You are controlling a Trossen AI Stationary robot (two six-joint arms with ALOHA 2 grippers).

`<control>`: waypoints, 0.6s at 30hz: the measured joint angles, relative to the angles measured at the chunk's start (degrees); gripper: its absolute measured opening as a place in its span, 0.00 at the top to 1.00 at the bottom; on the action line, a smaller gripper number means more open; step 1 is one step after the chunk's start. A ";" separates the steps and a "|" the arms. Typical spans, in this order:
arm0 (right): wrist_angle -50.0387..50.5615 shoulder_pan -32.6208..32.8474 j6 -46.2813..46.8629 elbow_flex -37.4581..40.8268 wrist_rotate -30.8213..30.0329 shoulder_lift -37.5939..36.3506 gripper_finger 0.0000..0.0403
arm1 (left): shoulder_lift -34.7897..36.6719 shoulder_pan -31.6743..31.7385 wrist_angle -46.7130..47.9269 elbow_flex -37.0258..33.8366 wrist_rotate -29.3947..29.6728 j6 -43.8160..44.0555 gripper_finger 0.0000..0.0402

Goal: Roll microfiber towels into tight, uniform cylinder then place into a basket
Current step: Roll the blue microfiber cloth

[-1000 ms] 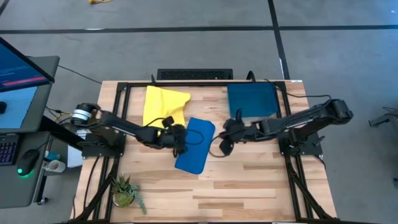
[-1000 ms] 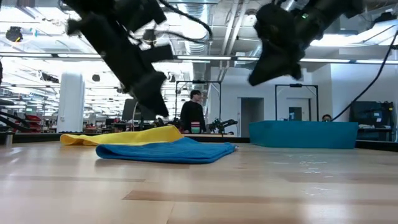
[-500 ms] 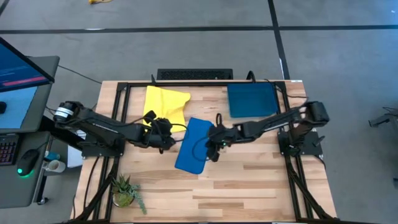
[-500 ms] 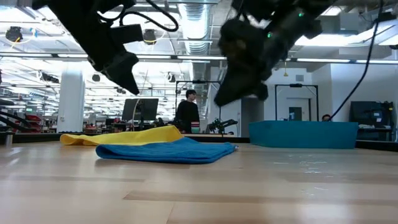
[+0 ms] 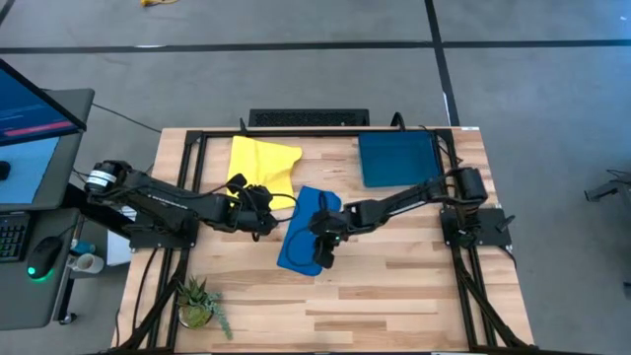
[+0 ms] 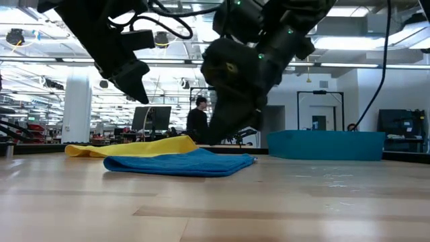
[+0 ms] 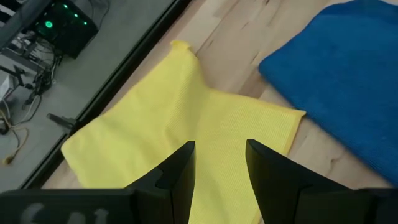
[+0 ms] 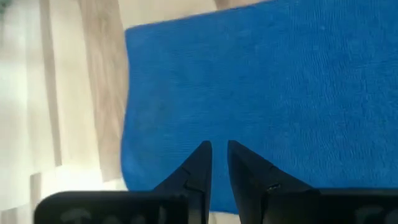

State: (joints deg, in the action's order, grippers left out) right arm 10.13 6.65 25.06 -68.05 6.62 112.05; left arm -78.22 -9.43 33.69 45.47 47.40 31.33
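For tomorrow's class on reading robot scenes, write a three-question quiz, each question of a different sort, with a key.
1. True or false: the blue towel is already rolled.
2. Which gripper is above the blue towel? A left gripper B right gripper
3. Fill in: the basket holds ___ towels.

Key: 1 false, it lies flat. 2 B; the left is over the yellow towel. 3 no.

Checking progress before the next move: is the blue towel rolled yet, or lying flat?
Flat, not rolled. The blue towel lies as a low slab on the table, with the right gripper above its near end.
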 joint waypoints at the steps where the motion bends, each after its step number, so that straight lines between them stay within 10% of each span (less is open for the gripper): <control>1: 0.08 0.00 -0.05 -0.01 0.08 0.37 0.82 | 0.00 0.00 0.00 0.00 0.00 0.00 0.66; 18: 11.40 -0.17 -0.09 -0.09 1.06 0.67 0.82 | 0.00 0.00 -0.09 0.00 -0.62 0.05 0.66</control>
State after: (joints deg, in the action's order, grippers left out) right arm 21.54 6.48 24.97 -68.14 7.68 112.72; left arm -78.22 -9.43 33.60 45.47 46.77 31.38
